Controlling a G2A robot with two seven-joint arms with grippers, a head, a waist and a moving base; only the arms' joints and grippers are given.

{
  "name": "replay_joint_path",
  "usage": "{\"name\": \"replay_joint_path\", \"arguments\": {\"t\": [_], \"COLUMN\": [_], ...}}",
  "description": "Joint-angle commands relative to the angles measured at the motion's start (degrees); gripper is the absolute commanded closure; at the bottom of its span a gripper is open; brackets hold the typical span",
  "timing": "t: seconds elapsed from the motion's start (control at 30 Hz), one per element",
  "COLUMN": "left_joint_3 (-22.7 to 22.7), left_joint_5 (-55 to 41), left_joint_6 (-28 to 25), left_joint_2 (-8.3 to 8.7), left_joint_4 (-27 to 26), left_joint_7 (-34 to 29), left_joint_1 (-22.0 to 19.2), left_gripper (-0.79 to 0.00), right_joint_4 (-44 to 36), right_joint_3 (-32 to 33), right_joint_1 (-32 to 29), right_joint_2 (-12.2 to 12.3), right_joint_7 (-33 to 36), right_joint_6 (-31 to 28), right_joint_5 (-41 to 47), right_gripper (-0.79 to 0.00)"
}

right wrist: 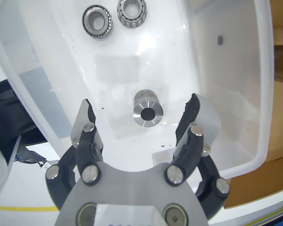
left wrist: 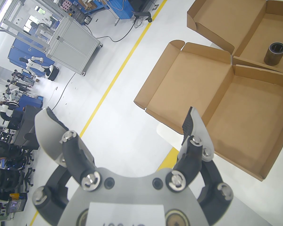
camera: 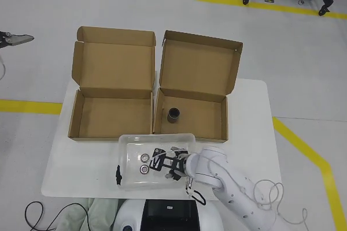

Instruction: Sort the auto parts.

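Top view: white counter (camera: 248, 144) carried two open cardboard boxes side by side at the far edge, with a clear plastic bin (camera: 156, 137) nearer the robot, just in front of them. The left box (camera: 110, 115) had a bare floor. The right box (camera: 202, 118) held one dark sleeve (camera: 173, 115), upright, near its left wall.

The right gripper (camera: 165, 161) was down inside the bin, in its right part. Two bearings (camera: 144, 156) lay to its left, close together. From above, the gripper covered whatever sat under it.

Right wrist view filled that gap: a silver bushing (right wrist: 148, 114) stood upright on the bin floor, bore facing the camera, between the spread fingers (right wrist: 192, 109) and touching neither. The same view resolved the bearings as tapered roller type, both lying flat, apart from the bushing and further along the bin. Cardboard showed past the bin wall.

Left wrist view: left gripper (left wrist: 119, 116) was spread wide with nothing in it, held off the counter's left side over the floor with its yellow line. From there both boxes showed at an angle, and the sleeve's hollow bore was visible.
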Motion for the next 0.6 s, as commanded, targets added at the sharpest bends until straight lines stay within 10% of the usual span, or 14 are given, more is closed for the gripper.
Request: {"name": "replay_joint_path", "arguments": {"t": [0.0,0.37,0.57], "left_joint_3": [0.0,0.0,0.0], "left_joint_5": [0.0,0.0,0.0], "left_joint_6": [0.0,0.0,0.0], "left_joint_2": [0.0,0.0,0.0], "left_joint_4": [0.0,0.0,0.0], "left_joint_7": [0.0,0.0,0.0], "left_joint_1": [0.0,0.0,0.0], "left_gripper": [-0.785,-0.785,-0.785], "right_joint_4": [1.2,5.4,6.1], "right_joint_3": [-0.1,-0.4,-0.5], "right_joint_1": [0.4,1.2,1.3], "right_joint_2": [0.0,0.2,0.4], "right_joint_7": [-0.5,-1.9,-2.8], "right_joint_6": [0.1,1.4,1.7], "right_joint_5": [0.4,0.8,0.9], "right_gripper": [-0.686,-0.603,-0.336]}}
